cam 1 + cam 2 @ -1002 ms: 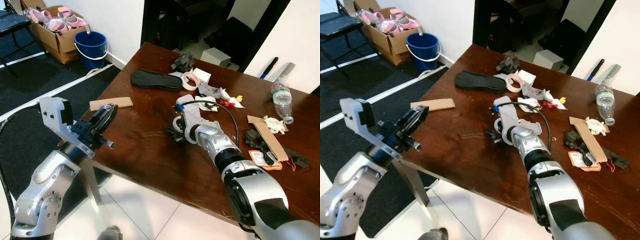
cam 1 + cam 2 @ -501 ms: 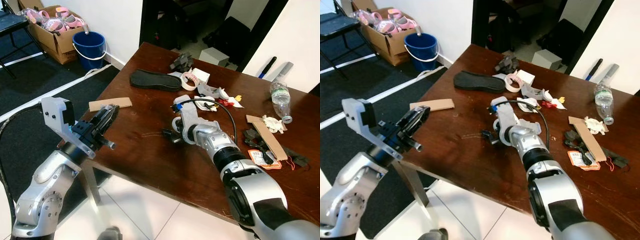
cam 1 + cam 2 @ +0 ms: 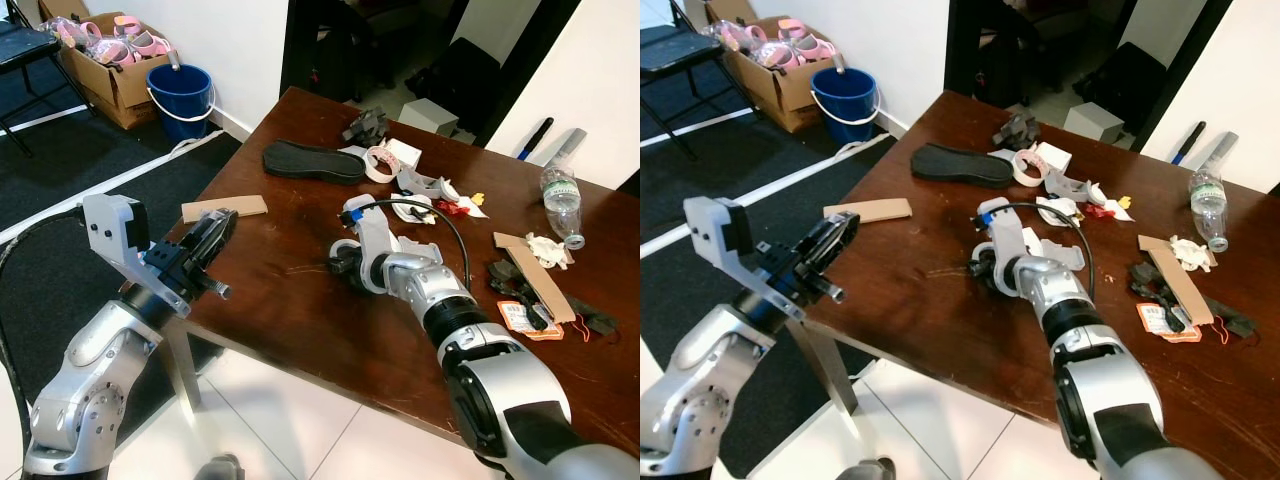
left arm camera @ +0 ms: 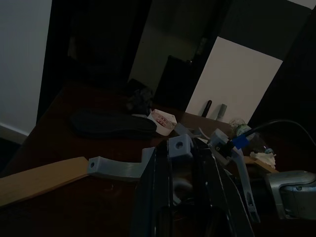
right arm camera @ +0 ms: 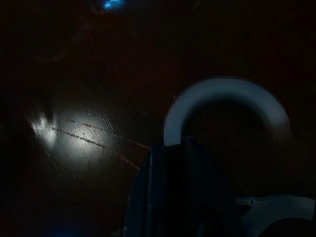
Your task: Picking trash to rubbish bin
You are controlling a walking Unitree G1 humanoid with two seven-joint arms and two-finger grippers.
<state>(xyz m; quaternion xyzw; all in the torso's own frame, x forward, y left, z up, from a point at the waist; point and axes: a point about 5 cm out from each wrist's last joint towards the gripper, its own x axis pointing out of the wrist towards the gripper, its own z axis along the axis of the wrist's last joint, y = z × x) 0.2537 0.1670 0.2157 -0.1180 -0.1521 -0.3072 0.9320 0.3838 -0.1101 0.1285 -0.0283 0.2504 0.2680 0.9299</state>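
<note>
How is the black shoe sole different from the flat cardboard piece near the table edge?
The shoe sole is black with rounded ends; the cardboard strip is light brown with straight edges. The shoe sole is longer and lies farther back on the table, beside the pile of scraps; the cardboard strip lies alone near the left edge. Both lie flat, and neither gripper touches them.

My arms are brushed silver, built of rounded shells joined by black rings at the joints. My left claw (image 3: 212, 232) has two long black fingers set on a black block, with a pale grey angular bracket bolted behind it and a small silver screw end jutting from its side. My right claw (image 3: 342, 262) sits on a light grey printed mount; a black cable loops over that wrist, ending in a blue plug
</note>
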